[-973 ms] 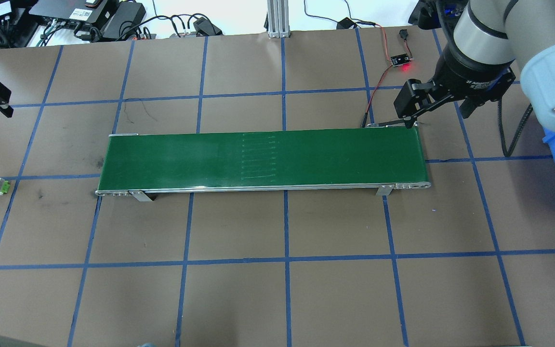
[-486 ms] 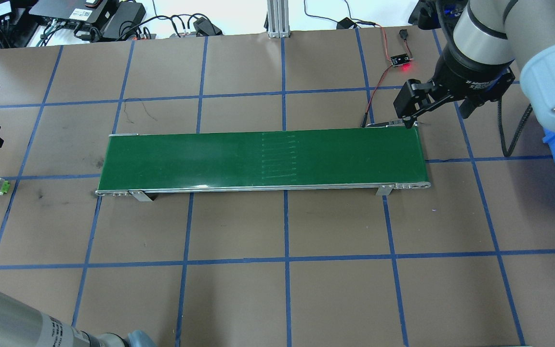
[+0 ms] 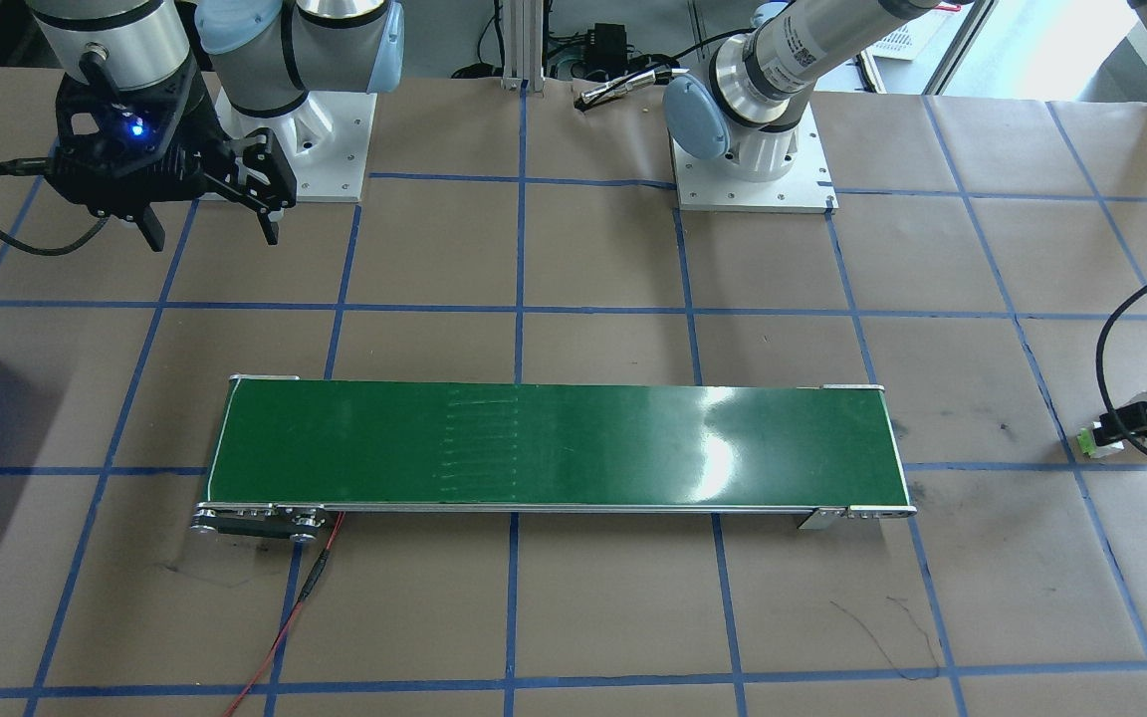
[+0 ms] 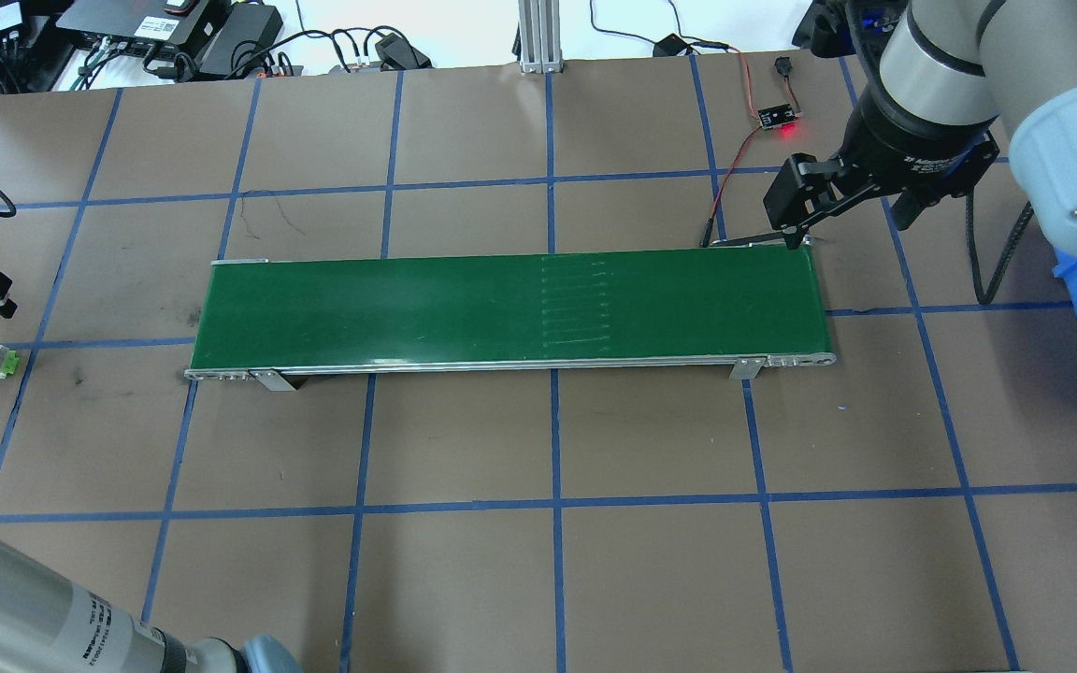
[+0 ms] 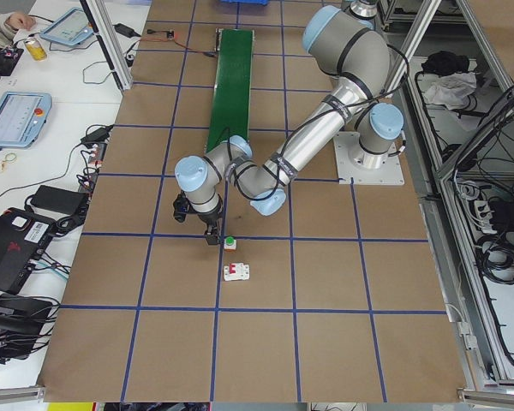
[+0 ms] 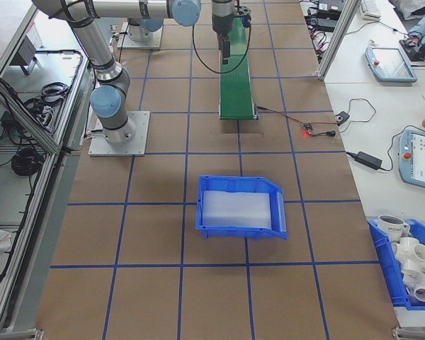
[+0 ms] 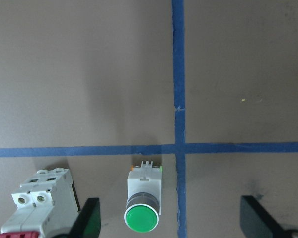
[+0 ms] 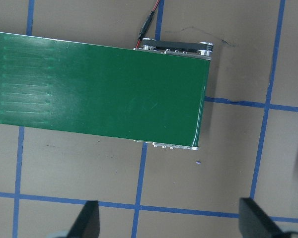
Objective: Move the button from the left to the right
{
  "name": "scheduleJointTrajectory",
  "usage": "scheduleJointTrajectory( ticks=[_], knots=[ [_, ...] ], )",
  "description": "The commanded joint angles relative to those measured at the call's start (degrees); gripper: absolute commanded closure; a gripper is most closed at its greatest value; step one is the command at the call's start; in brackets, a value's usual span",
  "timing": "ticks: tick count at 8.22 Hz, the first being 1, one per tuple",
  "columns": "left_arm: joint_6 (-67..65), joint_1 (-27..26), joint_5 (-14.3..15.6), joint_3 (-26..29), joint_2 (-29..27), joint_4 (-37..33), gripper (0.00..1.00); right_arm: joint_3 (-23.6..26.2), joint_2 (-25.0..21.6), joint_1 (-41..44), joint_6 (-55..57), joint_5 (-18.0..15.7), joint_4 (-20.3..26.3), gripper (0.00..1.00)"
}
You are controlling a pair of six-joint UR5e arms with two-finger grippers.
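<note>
Left pincer (image 7: 169, 223) lining up on the button (image 7: 143, 203)

Button lies on the counter's left end, body pointing away; fingers spread wide, straddling it off-centre. Right pincer (image 8: 166, 218) open, far off.

Brown paper table (image 4: 464, 579) gridded with blue tape (image 4: 555, 439); white side benches (image 6: 382, 120) carry tablets (image 6: 419, 159) and cables, aluminium framing (image 5: 428, 34) alongside, bright light overhead.
</note>
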Motion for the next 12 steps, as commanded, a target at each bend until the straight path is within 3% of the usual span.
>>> scheduleJointTrajectory(
  ticks=[1, 4, 6, 8, 10, 12],
  knots=[
    [0.27, 0.23, 2.78, -2.91, -0.89, 0.84, 0.00, 0.00, 0.00, 0.00, 0.00, 0.00, 0.00, 0.00],
    [1.75, 0.31, 3.04, -7.58, -0.72, 6.03, 0.00, 0.00, 0.00, 0.00, 0.00, 0.00, 0.09, 0.00],
    [4.21, 1.71, 6.62, -7.50, -0.72, 6.13, 0.00, 0.00, 0.00, 0.00, 0.09, 0.00, 0.09, 0.00],
    [6.85, 2.07, 6.56, -7.41, -0.81, 6.13, 0.00, 0.00, 0.00, 0.00, 0.09, 0.00, 0.00, 0.00],
    [9.04, 2.07, 6.29, -7.85, -0.98, 10.67, 0.09, 0.00, 0.00, 0.00, 0.00, 0.00, 0.09, 0.00],
    [9.15, 2.07, 6.12, -7.76, -2.21, 11.05, 0.09, 0.00, 0.00, 0.00, 0.00, 0.09, 0.00, 0.00]
  ],
)
